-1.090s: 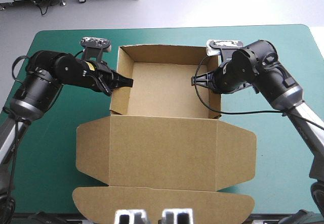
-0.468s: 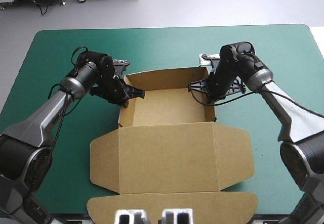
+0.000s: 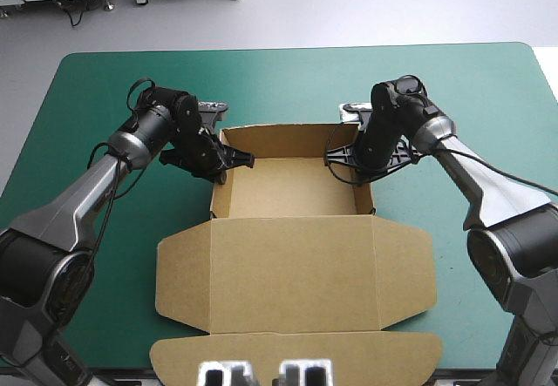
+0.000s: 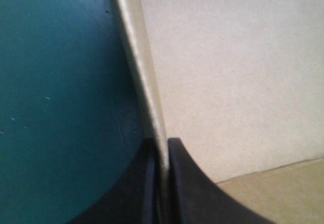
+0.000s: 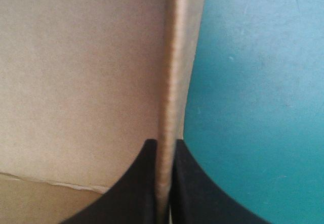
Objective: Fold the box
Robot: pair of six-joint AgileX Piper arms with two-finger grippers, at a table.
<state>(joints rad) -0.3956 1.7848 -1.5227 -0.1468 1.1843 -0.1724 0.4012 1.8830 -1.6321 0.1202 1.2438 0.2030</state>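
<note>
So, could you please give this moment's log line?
box: open tray, lid flat; left gripper: shut on left wall; right gripper: shut on right wall

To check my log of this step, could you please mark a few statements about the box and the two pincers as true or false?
1. The left pincer is shut on the left wall of the box. True.
2. The right pincer hangs open, clear of the box. False: it is shut on the right wall.
3. The lid lies flat, toward the near edge of the table. True.
4. The box is a flat sheet with no walls raised. False: its walls stand up, forming an open tray.
</note>
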